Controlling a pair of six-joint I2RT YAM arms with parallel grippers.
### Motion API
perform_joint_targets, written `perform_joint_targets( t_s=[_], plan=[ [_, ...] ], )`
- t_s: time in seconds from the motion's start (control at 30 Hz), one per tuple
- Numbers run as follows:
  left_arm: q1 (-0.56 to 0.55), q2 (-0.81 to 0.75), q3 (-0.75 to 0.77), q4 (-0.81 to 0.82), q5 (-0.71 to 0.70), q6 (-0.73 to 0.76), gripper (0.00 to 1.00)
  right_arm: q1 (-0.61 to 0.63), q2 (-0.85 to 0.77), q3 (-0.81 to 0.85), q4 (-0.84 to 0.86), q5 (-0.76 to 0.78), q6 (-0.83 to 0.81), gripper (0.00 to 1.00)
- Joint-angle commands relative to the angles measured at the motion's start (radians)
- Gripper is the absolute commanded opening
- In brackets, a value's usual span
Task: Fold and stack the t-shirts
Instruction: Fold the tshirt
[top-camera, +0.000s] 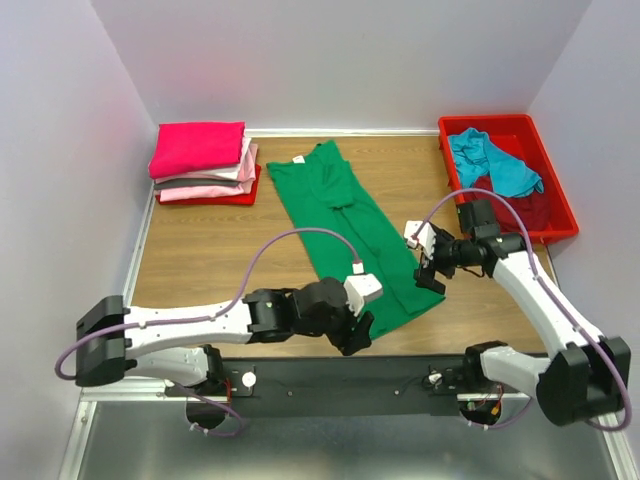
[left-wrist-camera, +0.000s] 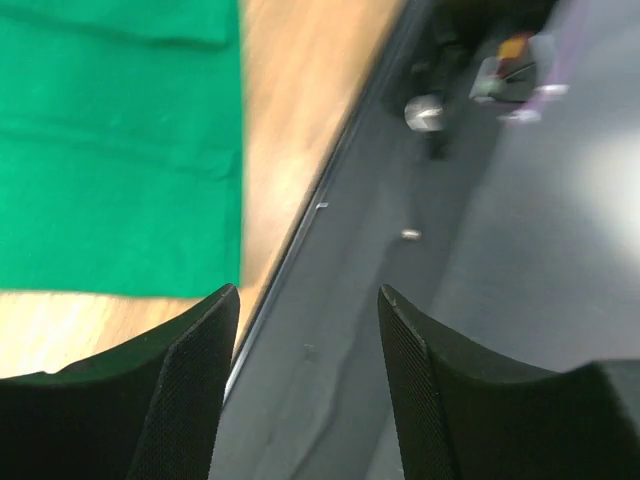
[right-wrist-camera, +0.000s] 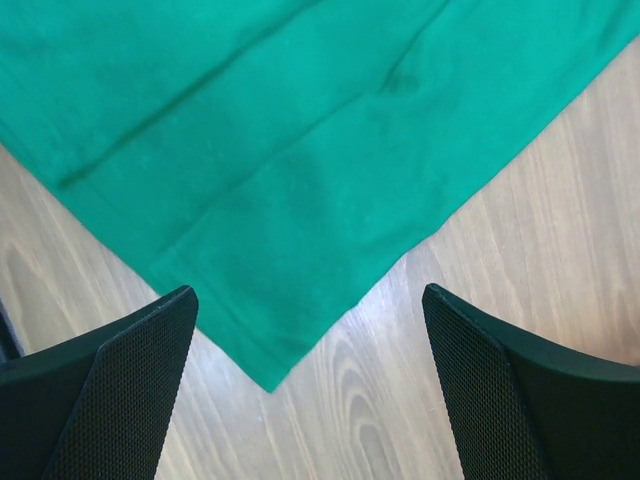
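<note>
Top external: green t-shirt (top-camera: 345, 225) laid out narrow.
Left gripper (top-camera: 357, 337), right gripper (top-camera: 430, 277): open, empty, flanking its hem, likely for a fold.

Red bin (top-camera: 505, 125) back-rt on wood table (top-camera: 200, 260); dark rail (top-camera: 330, 385), prob. metal, front.
</note>
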Motion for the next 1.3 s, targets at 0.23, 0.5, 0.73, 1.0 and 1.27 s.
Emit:
perform_joint_targets(
  t_s=[0.23, 0.5, 0.73, 1.0, 1.27],
  plan=[
    [-0.093, 0.244, 0.025, 0.139, -0.309, 0.079, 0.59, -0.032, 0.17, 0.05, -0.204, -0.034, -0.231, 1.0],
    [-0.121, 0.441, 0.125, 0.094, -0.384, 0.121, 0.57, -0.075, 0.146, 0.056, -0.206, -0.037, -0.219, 1.0],
    [-0.135, 0.49, 0.123, 0.06, -0.399, 0.105, 0.53, -0.078, 0.149, 0.047, -0.209, -0.036, -0.222, 1.0],
    [-0.141, 0.565, 0.137, 0.009, -0.415, 0.102, 0.48, -0.077, 0.138, 0.03, -0.222, -0.017, -0.247, 1.0],
    [-0.142, 0.611, 0.148, -0.046, -0.452, 0.059, 0.2, -0.078, 0.034, -0.078, -0.227, 0.067, -0.403, 0.99]
  ],
)
